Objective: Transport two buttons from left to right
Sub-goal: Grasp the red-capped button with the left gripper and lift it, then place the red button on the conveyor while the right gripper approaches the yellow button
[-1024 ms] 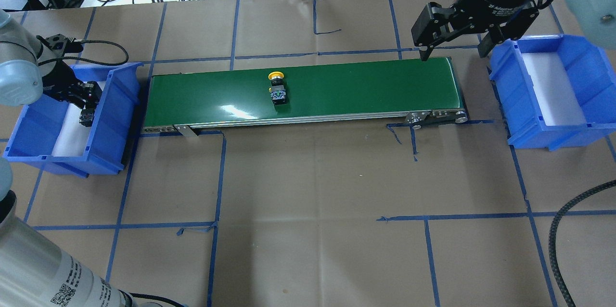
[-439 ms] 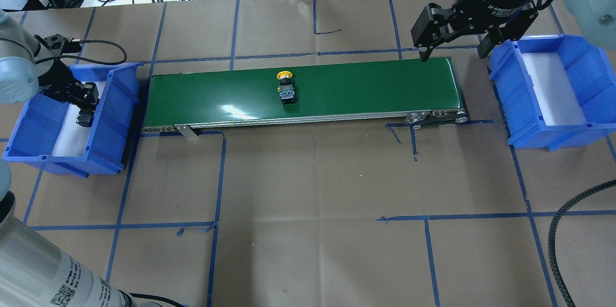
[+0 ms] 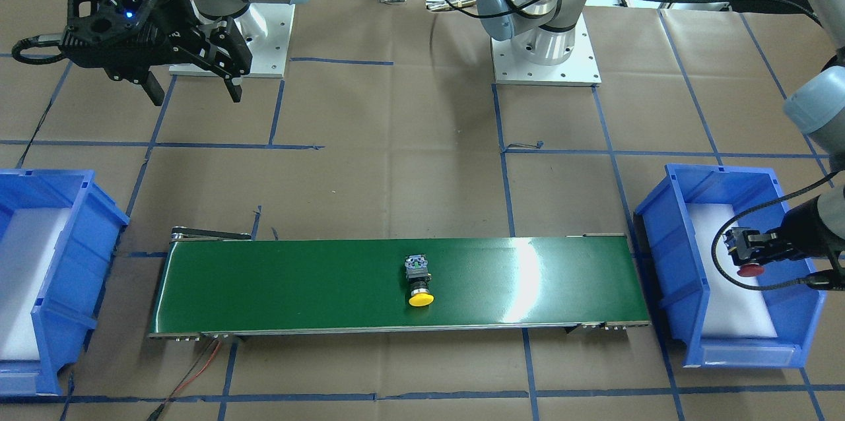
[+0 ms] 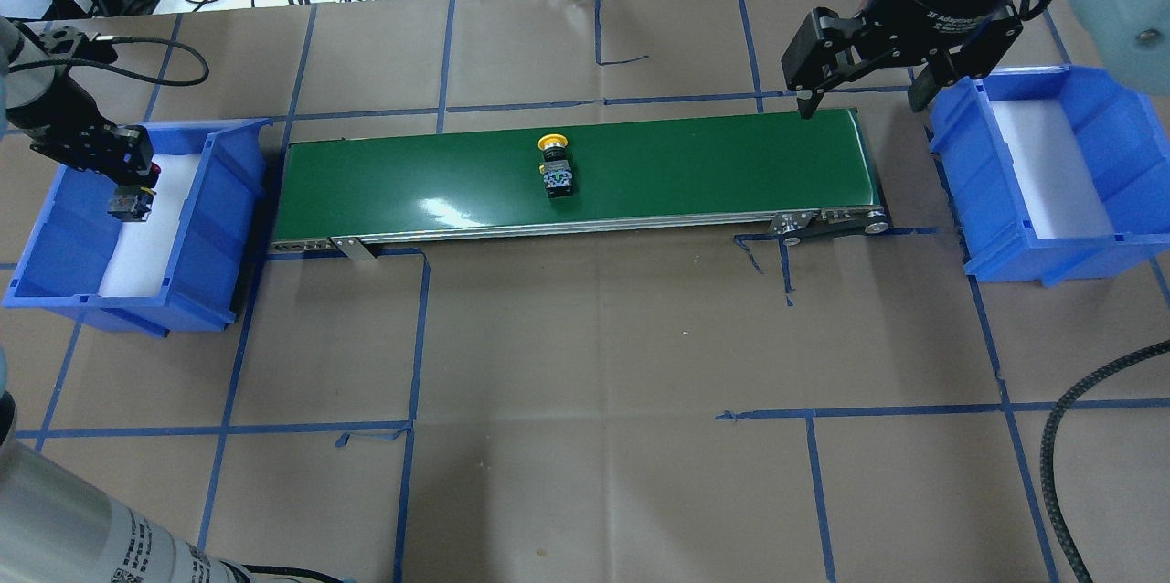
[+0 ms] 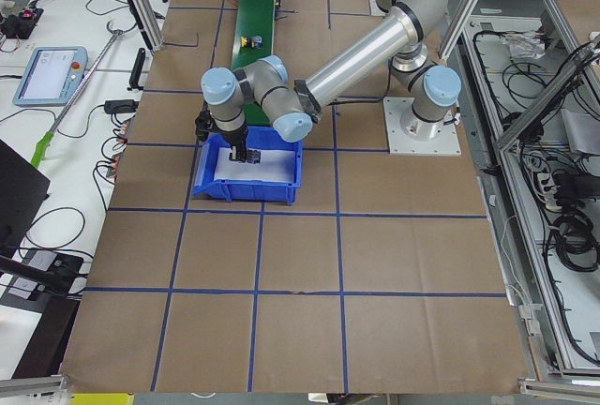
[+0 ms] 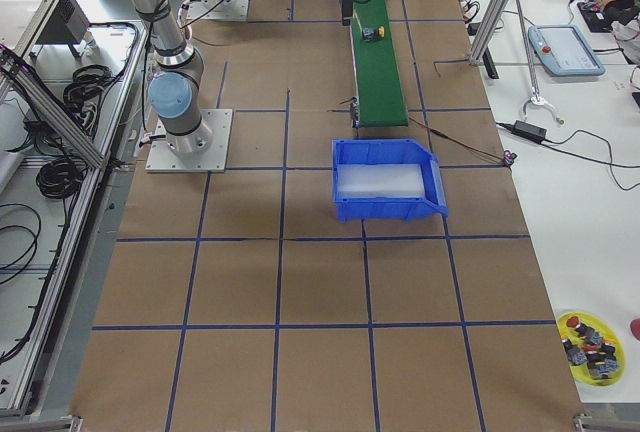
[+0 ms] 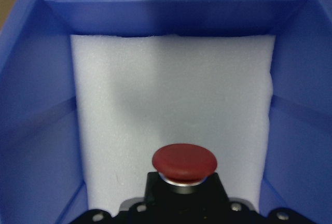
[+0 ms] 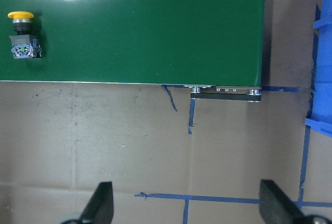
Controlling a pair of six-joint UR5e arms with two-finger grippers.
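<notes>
One yellow button point(image 4: 555, 168) lies crosswise on belt point(image 4: 695, 161), cap away from robot; left tool point(image 3: 743, 253) pinches red button point(image 3: 750, 270); right tool point(image 4: 860, 103) spread.

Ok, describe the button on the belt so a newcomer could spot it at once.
Find the long green conveyor belt. Near its middle a push-button lies on its side. It alone is on the belt, and its cap is yellow; the other button, in the left tool, is red-capped.
</notes>
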